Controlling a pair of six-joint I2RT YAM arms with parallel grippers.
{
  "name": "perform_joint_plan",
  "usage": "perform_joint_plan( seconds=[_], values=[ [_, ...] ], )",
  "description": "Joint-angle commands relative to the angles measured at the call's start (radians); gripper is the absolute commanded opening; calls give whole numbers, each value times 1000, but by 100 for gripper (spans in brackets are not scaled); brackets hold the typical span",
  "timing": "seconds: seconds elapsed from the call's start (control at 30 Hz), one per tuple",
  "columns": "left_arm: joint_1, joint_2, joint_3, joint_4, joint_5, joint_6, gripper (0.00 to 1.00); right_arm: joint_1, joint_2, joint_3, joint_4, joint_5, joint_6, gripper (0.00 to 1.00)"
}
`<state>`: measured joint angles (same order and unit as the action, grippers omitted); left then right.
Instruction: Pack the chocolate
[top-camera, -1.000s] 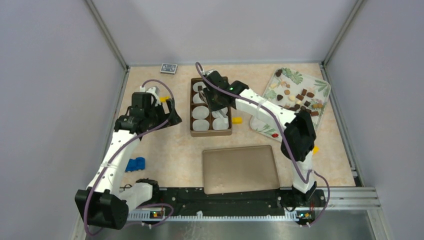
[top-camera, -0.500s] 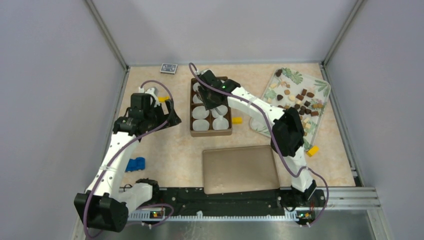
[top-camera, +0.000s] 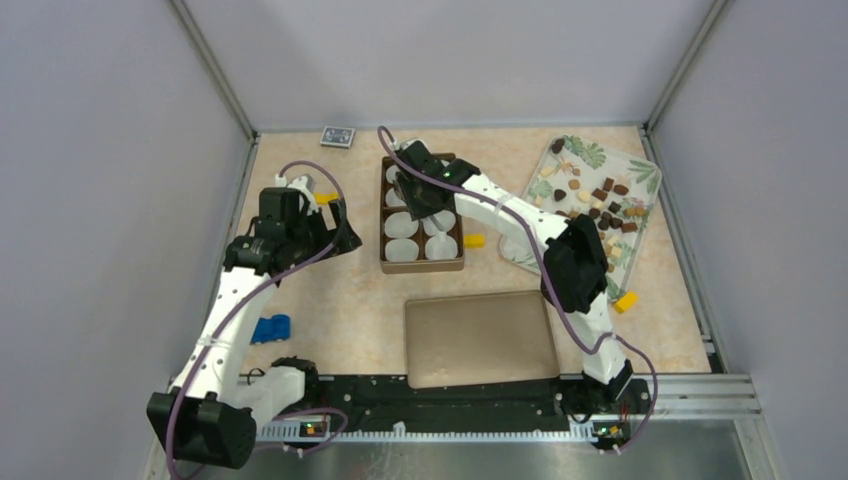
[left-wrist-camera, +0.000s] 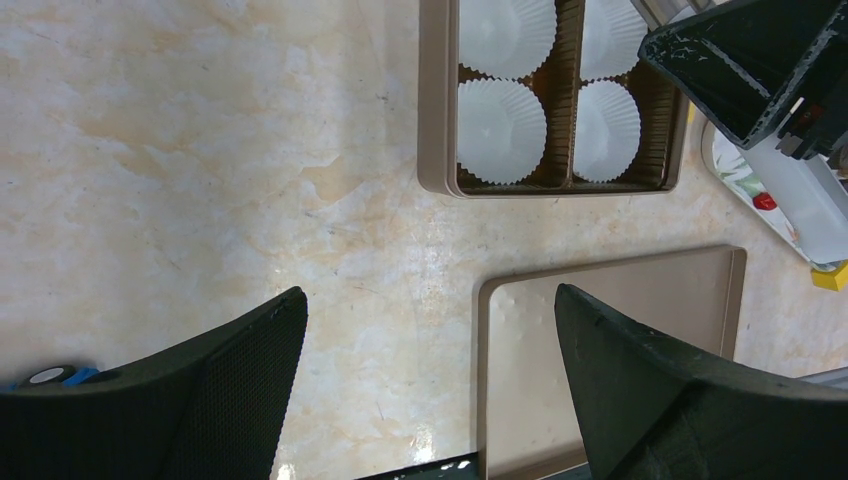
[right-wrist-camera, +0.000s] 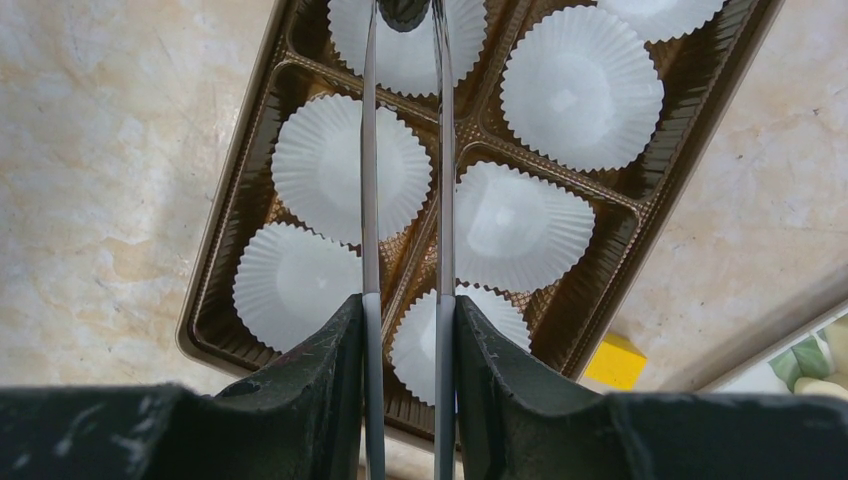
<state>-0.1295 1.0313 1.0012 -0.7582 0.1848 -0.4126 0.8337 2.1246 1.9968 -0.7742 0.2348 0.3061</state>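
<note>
Several small chocolate pieces (top-camera: 600, 193), dark brown, mid brown and tan, lie on a leaf-patterned tray (top-camera: 640, 170) at the far right. A brown box (top-camera: 383, 215) holds white paper cups (right-wrist-camera: 345, 165). My right gripper (top-camera: 425, 192) hovers over the box's far half. In the right wrist view it (right-wrist-camera: 405, 305) is shut on grey tweezers (right-wrist-camera: 440, 150), whose tips pinch a dark chocolate piece (right-wrist-camera: 403, 10) over a far paper cup. My left gripper (top-camera: 325, 225) is open and empty left of the box; in the left wrist view it (left-wrist-camera: 430, 330) is above bare table.
The box's flat brown lid (top-camera: 480, 338) lies near the front. Yellow blocks lie right of the box (top-camera: 474, 240), by the tray (top-camera: 627, 301) and near the left arm (top-camera: 325, 198). A blue object (top-camera: 271, 328) sits front left. A card pack (top-camera: 338, 136) lies at the back.
My right gripper moved a little left and farther over the box with the tweezers, and its elbow swung left. The left arm barely moved.
</note>
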Motion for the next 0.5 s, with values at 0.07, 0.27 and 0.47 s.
perform_joint_plan(
  seconds=[0.07, 0.27, 0.47],
  values=[
    [4, -27, 6, 12, -8, 6, 97, 2, 8, 37, 26, 13, -5, 33],
    [4, -30, 7, 13, -4, 5, 97, 1, 7, 36, 26, 18, -8, 36],
    [4, -35, 5, 5, -4, 6, 97, 1, 11, 38, 28, 12, -5, 39]
  ],
)
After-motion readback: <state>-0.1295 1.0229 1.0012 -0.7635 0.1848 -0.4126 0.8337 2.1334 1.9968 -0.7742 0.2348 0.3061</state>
